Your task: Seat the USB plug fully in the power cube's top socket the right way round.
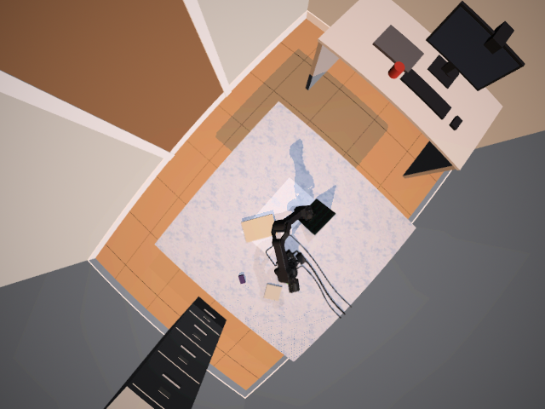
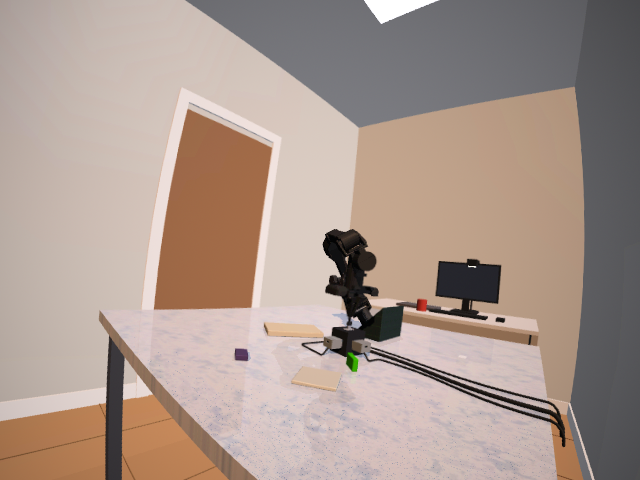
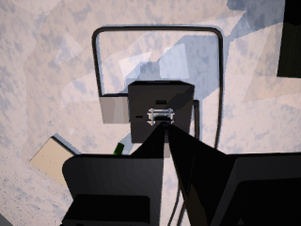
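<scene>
The black power cube (image 3: 141, 101) (image 2: 345, 334) stands on the marble table (image 2: 206, 330). A small metal USB plug (image 3: 161, 117) sticks out of the socket on its top face. My gripper (image 3: 165, 129) (image 2: 351, 321) comes down from above and is shut on the USB plug, with the dark fingers meeting at the plug's near edge. How deep the plug sits, I cannot tell. In the overhead view the arm (image 1: 281, 246) covers the cube.
Grey plugs (image 2: 333, 341) (image 2: 364, 346) (image 3: 115, 109) sit in the cube's sides, and black cables (image 2: 465, 387) (image 1: 325, 281) run to the table edge. Nearby lie a green block (image 2: 352, 361), a purple block (image 2: 240, 353) (image 1: 241, 278), a tan pad (image 2: 316, 378) (image 3: 49, 159), a tan board (image 2: 292, 329) and a dark box (image 2: 386, 322).
</scene>
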Available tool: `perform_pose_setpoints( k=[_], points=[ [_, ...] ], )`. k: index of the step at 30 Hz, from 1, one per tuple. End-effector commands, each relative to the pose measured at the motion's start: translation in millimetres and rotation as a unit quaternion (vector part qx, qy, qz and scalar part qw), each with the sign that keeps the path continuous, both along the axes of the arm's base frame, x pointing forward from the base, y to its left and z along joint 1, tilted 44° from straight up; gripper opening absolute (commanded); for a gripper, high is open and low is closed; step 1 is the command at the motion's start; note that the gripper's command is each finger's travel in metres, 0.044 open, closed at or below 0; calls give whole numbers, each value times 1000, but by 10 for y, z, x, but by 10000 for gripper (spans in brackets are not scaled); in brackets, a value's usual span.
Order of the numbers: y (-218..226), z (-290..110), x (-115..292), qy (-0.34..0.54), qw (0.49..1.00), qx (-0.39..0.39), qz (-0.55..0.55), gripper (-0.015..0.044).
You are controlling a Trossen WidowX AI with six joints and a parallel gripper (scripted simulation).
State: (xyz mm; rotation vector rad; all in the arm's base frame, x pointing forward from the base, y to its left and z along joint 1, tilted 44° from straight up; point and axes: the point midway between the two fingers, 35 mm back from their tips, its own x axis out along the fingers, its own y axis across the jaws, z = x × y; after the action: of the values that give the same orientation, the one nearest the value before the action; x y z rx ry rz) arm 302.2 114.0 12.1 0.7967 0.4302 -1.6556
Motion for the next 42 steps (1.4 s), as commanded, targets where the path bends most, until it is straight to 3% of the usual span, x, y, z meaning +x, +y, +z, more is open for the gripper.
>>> perform_pose_setpoints(
  k=[1, 42],
  points=[
    [-5, -2, 5, 1, 1000, 0, 3, 0],
    [-39, -37, 2, 1, 1000, 0, 3, 0]
  ],
)
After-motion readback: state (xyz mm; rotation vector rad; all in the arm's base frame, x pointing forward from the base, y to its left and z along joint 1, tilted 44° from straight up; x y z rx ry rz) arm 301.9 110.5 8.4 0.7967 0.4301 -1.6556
